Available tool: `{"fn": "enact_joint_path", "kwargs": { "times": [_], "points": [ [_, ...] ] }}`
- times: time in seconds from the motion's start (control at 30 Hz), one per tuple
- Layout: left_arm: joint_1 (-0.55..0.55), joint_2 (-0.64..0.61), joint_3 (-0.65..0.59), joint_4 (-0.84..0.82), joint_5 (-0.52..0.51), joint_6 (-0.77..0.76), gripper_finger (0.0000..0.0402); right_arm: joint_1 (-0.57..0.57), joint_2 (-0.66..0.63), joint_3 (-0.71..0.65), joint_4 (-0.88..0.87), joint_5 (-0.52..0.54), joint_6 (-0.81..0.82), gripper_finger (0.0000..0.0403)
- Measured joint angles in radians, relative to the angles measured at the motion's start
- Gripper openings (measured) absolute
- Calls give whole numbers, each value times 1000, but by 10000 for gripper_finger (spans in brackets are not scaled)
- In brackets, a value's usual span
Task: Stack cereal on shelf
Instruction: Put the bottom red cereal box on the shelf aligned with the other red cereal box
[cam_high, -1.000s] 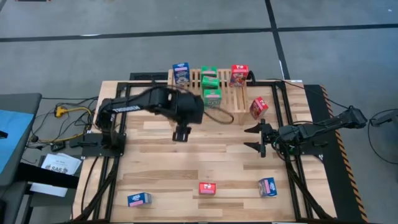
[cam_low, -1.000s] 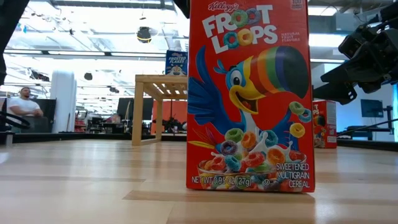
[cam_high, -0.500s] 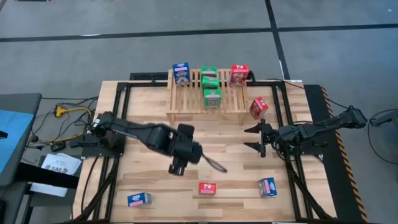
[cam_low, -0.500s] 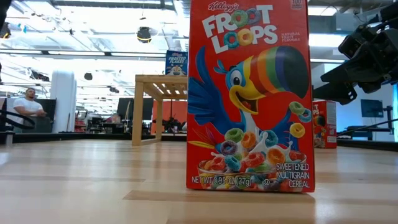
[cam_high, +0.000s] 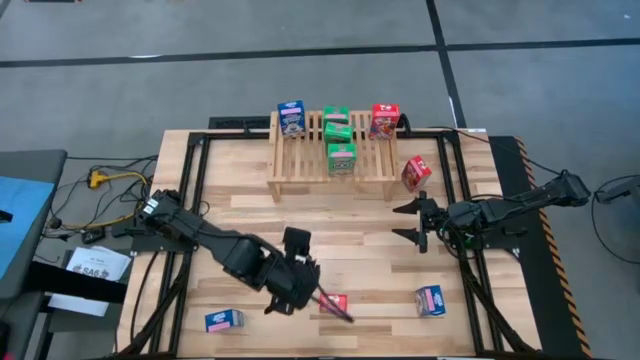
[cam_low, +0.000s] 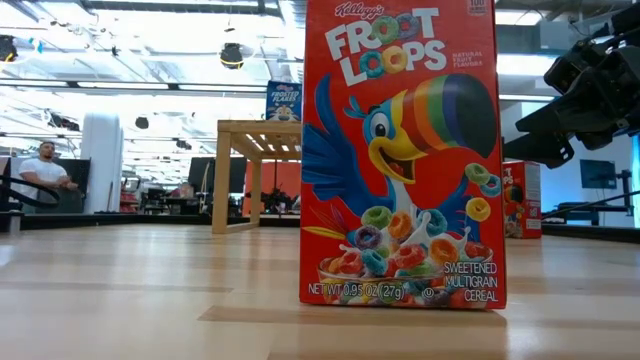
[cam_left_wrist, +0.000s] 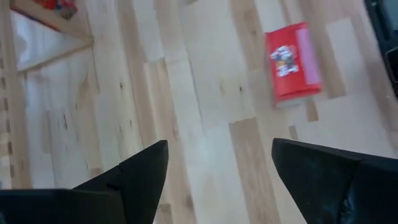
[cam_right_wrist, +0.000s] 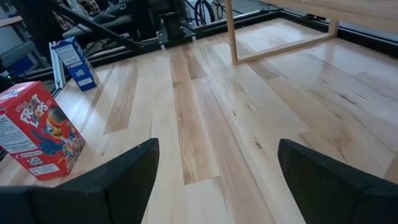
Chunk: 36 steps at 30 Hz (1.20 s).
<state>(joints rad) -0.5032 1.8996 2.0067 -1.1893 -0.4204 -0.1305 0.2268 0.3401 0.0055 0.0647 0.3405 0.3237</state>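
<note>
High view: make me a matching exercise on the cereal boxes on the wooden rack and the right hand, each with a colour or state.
Things:
1. left-end box on the wooden rack
2. three middle boxes
3. right-end box
4. right hand

Colour or state:
a. open
b. red
c. blue
d. green

Pairs: 1-c, 2-d, 3-b, 4-a
</note>
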Motion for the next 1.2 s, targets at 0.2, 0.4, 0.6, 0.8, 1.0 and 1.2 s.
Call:
{"fn": "enact_joint_path", "kwargs": {
  "times": [0.2, 0.4, 0.6, 0.8, 1.0, 1.2],
  "points": [
    [-42, 3, -108, 138, -34, 15, 292, 0, 0, 0, 0, 0, -3, 354],
    [-46, 3, -239, 344, -19, 32, 293, 0, 0, 0, 0, 0, -3, 354],
    [-45, 2, -325, 492, 41, 32, 294, 0, 0, 0, 0, 0, -2, 354],
    [-46, 2, -378, 571, 67, 23, 294, 0, 0, 0, 0, 0, -2, 354],
    [-46, 1, -378, 600, 83, 29, 294, 0, 0, 0, 0, 0, -2, 354],
    [-47, 38, -376, 623, 103, 35, 294, 0, 0, 0, 0, 0, 1, 354]
  ]
}}
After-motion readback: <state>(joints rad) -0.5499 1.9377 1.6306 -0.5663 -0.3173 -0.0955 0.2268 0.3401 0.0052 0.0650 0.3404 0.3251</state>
